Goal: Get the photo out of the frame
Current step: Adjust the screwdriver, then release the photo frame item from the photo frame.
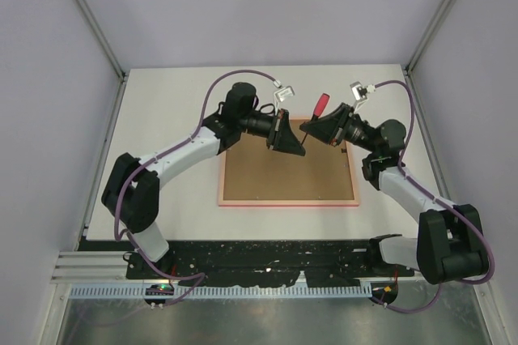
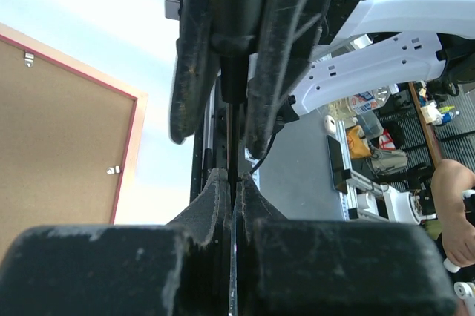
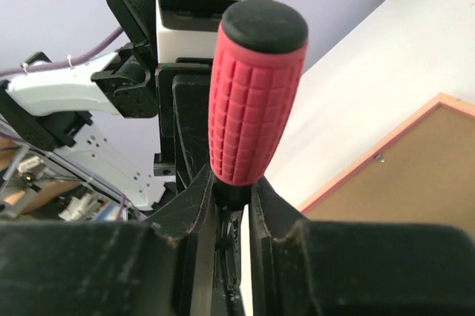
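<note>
Item: frame [image 1: 287, 202], thin pale-wood rectangle with red edging, lying face-down and flat near the middle of the white table [image 1: 170, 102], between the two arms; contents: a plain brown backing board [image 1: 283, 175] filling the opening and held by small metal retaining tabs [image 2: 113, 170] at the rim; photo not visible in any view, presumably under the board, print side down. Handling, as a judgement: the photo should be light, thin, flexible and easily creased or scratched; best taken by an edge or corner once the board is off, never pinched across the printed face; the frame looks light and stiff and likely to slide on the smooth table unless steadied; the tabs probably must be turned or bent before the board will lift. Tool: screwdriver [image 1: 321, 104] with a ribbed red handle, held in the air above the frame's far edge. Left gripper [image 2: 232, 182]: fingers pressed together on the thin metal shaft. Right gripper [image 3: 231, 190]: appears clamped on the dark collar just below the handle. Neither gripper touches the frame.
</note>
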You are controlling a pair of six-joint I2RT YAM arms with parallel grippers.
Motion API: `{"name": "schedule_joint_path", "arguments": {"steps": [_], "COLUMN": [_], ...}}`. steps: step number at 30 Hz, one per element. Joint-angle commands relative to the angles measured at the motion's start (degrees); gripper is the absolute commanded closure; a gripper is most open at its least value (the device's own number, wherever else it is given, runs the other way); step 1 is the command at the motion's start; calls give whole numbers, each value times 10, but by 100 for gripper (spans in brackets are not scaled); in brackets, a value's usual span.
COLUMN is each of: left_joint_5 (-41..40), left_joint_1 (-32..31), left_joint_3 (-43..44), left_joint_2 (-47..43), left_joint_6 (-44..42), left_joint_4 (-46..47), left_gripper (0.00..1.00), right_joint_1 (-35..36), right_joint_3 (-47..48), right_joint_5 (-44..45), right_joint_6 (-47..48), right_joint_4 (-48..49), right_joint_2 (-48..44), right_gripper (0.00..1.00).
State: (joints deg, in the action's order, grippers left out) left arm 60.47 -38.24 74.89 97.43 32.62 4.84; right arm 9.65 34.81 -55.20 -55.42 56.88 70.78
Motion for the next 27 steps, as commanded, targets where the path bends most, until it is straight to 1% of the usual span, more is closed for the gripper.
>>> {"name": "schedule_joint_path", "arguments": {"steps": [1, 4, 5, 6, 7, 8, 10, 11, 13, 15, 16, 17, 18, 19, 20, 21, 22, 23, 24, 25, 26, 27], "left_joint_5": [2, 3, 2, 2, 1, -2, -7, -10, -23, -32, -51, -76, -101, -125, -151, -176, -197, -224, -246, -263, -281, -299], "left_joint_1": [0, -1, 1, 0, 1, 4, 9, 11, 24, 35, 39, 40, 40, 39, 37, 35, 31, 23, 13, -3, -17, -34], "left_joint_3": [1, 4, 7, 11, 15, 17, 18, 18, 22, 29, 34, 42, 46, 44, 33, 18, 2, -16, -30, -44, -57, -72], "left_joint_2": [-13, -10, -8, -7, -7, -8, -14, -20, -32, -46, -53, -59, -65, -72, -82, -93, -101, -110, -116, -124, -128, -130], "left_joint_6": [-7, -8, -11, -16, -23, -31, -52, -78, -127, -197, -239, -291, -344, -389, -420, -443, -467, -484, -503, -526, -538, -548], "left_joint_4": [17, 13, 8, 0, -11, -21, -44, -74, -122, -181, -227, -269, -320, -350, -367, -377, -383, -388, -389, -393, -391, -388], "left_gripper": [100, 100, 93, 83, 70, 54, 31, 24, 15, 10, 9, 7, 7, 7, 6, 6, 6, 5, 5, 5, 5, 5], "right_joint_1": [0, 0, 0, 0, -1, -2, -10, -18, -36, -56, -64, -83, -89, -124, -136, -160, -171, -194, -201, -216, -221, -233], "right_joint_3": [19, 12, 11, 9, 8, 10, 14, 14, 16, 14, 11, 11, 7, -1, -8, -27, -36, -54, -63, -76, -84, -94], "right_joint_5": [12, 8, 7, 6, -1, -3, -9, -16, -25, -37, -50, -60, -86, -97, -116, -126, -148, -155, -182, -193, -211, -220], "right_joint_6": [-28, -19, -14, 4, 15, 37, 63, 78, 102, 143, 163, 206, 226, 277, 297, 351, 379, 438, 479, 547, 592, 673], "right_joint_4": [53, 61, 63, 63, 62, 54, 37, 33, 22, 11, 7, -8, -13, -19, -22, -22, -30, -47, -62, -96, -114, -161], "right_joint_2": [8, 7, 3, -2, -4, -11, -17, -19, -23, -29, -34, -35, -42, -50, -55, -65, -72, -82, -87, -97, -100, -108], "right_gripper": [92, 92, 92, 92, 92, 92, 92, 92, 92, 92, 92, 92, 92, 92, 92, 93, 92, 93, 92, 92, 92, 92]}}
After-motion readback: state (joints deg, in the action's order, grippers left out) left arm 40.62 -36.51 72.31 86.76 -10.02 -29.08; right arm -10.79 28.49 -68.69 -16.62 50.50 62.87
